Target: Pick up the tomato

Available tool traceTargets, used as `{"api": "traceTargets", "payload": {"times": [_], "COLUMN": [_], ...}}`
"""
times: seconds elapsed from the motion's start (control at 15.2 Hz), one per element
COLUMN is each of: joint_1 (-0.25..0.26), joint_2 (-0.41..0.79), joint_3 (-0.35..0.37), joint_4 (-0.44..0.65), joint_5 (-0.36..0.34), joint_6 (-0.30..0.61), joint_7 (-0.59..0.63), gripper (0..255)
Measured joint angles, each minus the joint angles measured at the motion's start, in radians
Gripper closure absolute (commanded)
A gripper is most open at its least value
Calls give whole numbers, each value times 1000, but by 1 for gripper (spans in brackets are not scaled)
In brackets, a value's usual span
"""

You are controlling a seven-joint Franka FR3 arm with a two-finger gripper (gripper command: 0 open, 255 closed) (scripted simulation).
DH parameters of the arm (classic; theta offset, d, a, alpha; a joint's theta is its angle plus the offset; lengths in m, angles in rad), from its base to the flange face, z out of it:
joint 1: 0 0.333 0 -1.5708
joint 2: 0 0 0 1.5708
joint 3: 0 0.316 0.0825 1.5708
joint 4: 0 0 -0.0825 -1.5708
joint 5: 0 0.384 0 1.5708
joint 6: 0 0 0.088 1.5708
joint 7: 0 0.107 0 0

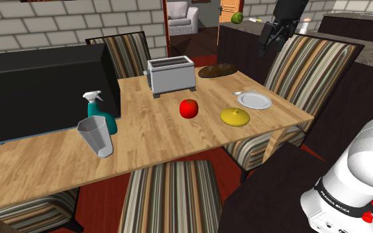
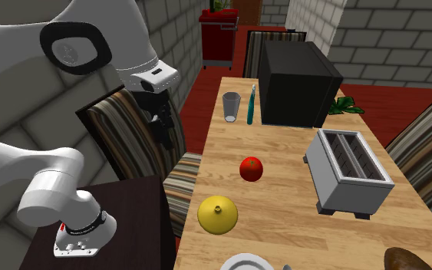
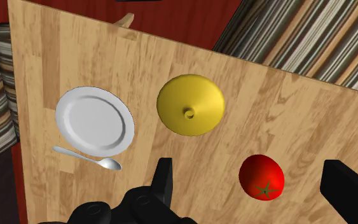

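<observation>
Tomato (image 3: 261, 176) looks smooth and probably squishy, so pinch its middle gently; gripper (image 3: 252, 183) hangs wide open, empty.

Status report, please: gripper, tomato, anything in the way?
Gripper open, empty, high above the table. Tomato on the table, untouched. Yellow lid nearby, apart; path clear.
</observation>
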Motion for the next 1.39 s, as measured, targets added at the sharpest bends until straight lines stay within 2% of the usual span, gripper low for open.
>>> {"api": "traceTargets", "payload": {"times": [0.2, 0.53, 0.79, 1.12, 1.39], "joint_1": [-4, -23, -47, -102, -167], "joint_2": [6, 63, 153, 301, 448], "joint_3": [24, 119, 209, 321, 411], "joint_4": [-28, -115, -143, -133, -73], "joint_5": [6, 19, 13, -42, -140], "joint_6": [43, 224, 371, 536, 631], "joint_7": [44, 220, 382, 599, 797], "gripper": [0, 0, 0, 0, 0]}}
